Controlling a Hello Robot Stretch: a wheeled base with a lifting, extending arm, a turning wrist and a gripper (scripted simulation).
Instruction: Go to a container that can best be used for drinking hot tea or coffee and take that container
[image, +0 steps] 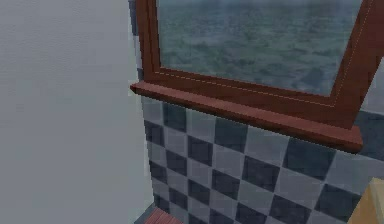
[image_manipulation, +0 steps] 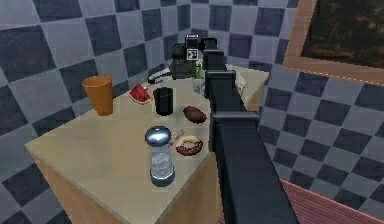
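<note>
The gripper (image_manipulation: 162, 73) shows at the far end of the table (image_manipulation: 80, 160); I cannot tell whether it holds anything. A dark cup (image_manipulation: 163, 100) stands near it at six o'clock, an orange cup (image_manipulation: 98, 95) at eight o'clock, and a shaker (image_manipulation: 160, 155) farther off at six.

Wood-framed window (image: 250, 40) — checkered wall (image: 225, 165), table (image_manipulation: 100, 155), glass shaker (image_manipulation: 160, 160).

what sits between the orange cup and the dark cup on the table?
A small red thing, between orange cup and dark cup; arm side view.
</note>
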